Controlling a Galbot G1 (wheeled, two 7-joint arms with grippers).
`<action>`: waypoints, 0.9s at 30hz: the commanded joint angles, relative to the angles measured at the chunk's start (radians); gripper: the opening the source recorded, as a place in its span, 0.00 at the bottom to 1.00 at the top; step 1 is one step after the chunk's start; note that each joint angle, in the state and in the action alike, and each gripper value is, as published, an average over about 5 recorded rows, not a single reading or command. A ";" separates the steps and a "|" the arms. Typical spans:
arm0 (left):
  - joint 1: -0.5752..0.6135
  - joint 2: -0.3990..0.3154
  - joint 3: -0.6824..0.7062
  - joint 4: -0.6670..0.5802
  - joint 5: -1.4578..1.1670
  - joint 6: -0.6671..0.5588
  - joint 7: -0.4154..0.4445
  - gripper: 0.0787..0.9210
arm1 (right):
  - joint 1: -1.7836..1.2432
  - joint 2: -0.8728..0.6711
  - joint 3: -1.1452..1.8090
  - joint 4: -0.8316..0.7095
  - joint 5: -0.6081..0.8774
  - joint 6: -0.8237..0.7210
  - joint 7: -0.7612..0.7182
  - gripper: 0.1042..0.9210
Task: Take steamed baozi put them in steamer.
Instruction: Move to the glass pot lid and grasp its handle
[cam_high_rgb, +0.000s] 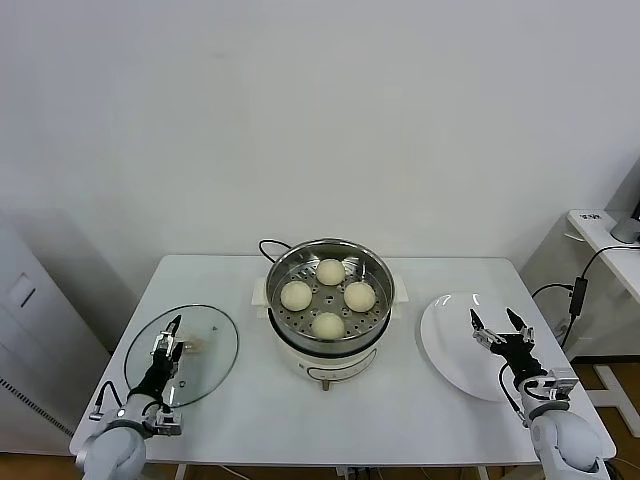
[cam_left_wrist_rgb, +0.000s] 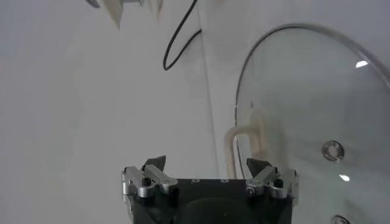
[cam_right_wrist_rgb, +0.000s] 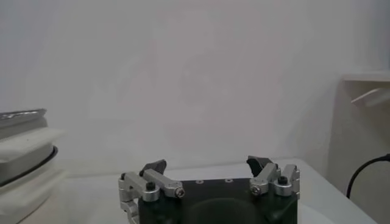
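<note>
Cream-white baozi (cam_high_rgb: 331, 271) in perforated silver steamer (cam_high_rgb: 382, 271); white plate (cam_high_rgb: 450, 340); seemingly clear lid (cam_high_rgb: 215, 350).

4 steamed baozi (cam_high_rgb: 329, 297) sit inside the steamer (cam_high_rgb: 383, 272).

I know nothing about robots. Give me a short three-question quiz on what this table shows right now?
1. How many steamed baozi sit in the steamer?
2. True or false: the plate holds one bun.
3. The glass lid lies: A) on the steamer, B) on the table under the left gripper, C) on the plate.

Key: 1. Four. 2. False; the plate is bare, with the open right gripper over it. 3. B; the left gripper is open too.
</note>
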 joint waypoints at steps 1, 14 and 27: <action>-0.054 -0.009 0.002 0.056 0.009 -0.001 -0.003 0.88 | -0.002 0.000 0.004 0.001 -0.002 0.001 -0.001 0.88; -0.028 -0.007 -0.010 0.030 -0.016 -0.012 -0.005 0.59 | 0.003 -0.001 0.003 0.002 -0.010 -0.004 0.003 0.88; -0.008 0.050 -0.021 -0.134 -0.153 0.012 0.032 0.15 | 0.011 -0.006 0.002 0.001 -0.013 -0.006 0.002 0.88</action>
